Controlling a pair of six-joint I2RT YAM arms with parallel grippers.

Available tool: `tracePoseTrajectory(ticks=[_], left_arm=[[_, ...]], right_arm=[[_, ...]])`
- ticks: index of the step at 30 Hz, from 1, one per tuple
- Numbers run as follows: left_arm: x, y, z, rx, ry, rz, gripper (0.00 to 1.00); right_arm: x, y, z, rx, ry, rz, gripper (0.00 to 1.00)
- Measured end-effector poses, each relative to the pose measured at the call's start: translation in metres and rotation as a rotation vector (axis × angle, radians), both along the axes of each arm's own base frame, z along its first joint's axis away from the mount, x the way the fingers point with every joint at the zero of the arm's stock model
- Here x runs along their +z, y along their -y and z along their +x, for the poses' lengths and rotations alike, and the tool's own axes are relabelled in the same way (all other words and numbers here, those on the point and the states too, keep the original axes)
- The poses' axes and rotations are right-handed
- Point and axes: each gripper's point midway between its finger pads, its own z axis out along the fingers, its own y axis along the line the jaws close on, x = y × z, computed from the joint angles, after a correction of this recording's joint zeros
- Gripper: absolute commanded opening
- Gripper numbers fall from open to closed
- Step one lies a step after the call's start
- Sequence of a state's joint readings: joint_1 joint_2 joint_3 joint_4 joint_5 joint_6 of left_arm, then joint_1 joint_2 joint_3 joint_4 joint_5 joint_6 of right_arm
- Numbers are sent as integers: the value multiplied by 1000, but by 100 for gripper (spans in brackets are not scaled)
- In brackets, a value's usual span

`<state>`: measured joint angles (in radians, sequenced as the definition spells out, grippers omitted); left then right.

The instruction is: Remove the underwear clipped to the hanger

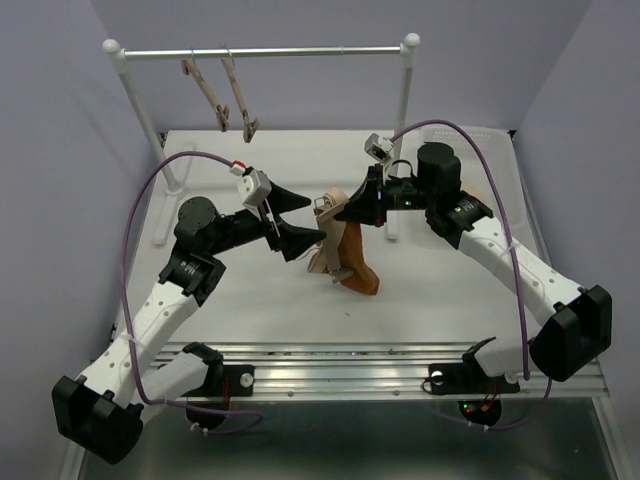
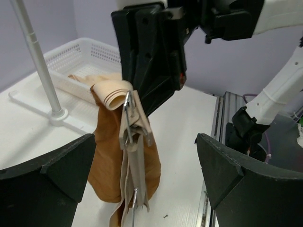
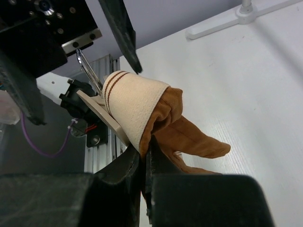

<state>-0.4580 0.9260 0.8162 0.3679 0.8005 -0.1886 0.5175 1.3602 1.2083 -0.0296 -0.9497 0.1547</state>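
Note:
The rust-brown underwear (image 1: 357, 268) hangs above the table, its pale tan waistband (image 3: 135, 106) at the top. The light-wood hanger (image 1: 324, 252) hangs on end against it, a metal clip (image 2: 135, 128) at the waistband and the wire hook (image 3: 87, 68) beside it. My right gripper (image 1: 341, 208) is shut on the underwear's brown fabric (image 3: 184, 135) just under the waistband and holds it up. My left gripper (image 1: 316, 220) is open, with one finger on each side of the hanger (image 2: 136, 170), not touching it. The underwear also shows in the left wrist view (image 2: 106, 156).
A white clothes rack (image 1: 260, 52) stands at the back with two more hangers (image 1: 228, 95) on its bar. Its right post (image 1: 403, 120) stands behind my right arm. A white basket (image 2: 80, 54) sits at the back right.

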Motion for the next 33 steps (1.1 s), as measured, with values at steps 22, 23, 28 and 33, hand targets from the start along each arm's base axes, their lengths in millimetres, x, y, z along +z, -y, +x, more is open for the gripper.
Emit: tracePoseTrajectory(ticks=[22,23,28,33], left_arm=[[-5,14,9,-64,-49,-32,99],[-5,14,9,-65,-51,-33,98],[-2,16,10,-69,-63,-45,85],[-7,19,14,-77,-89,-40,65]], right_arm=[[-6,0,1,-9,-37,-17,1],[-6,0,1,-9,-38,-18,1],[-9,-1,3,-11,-48,-21,1],[-12,-2,5,-16,-64,-26,1]])
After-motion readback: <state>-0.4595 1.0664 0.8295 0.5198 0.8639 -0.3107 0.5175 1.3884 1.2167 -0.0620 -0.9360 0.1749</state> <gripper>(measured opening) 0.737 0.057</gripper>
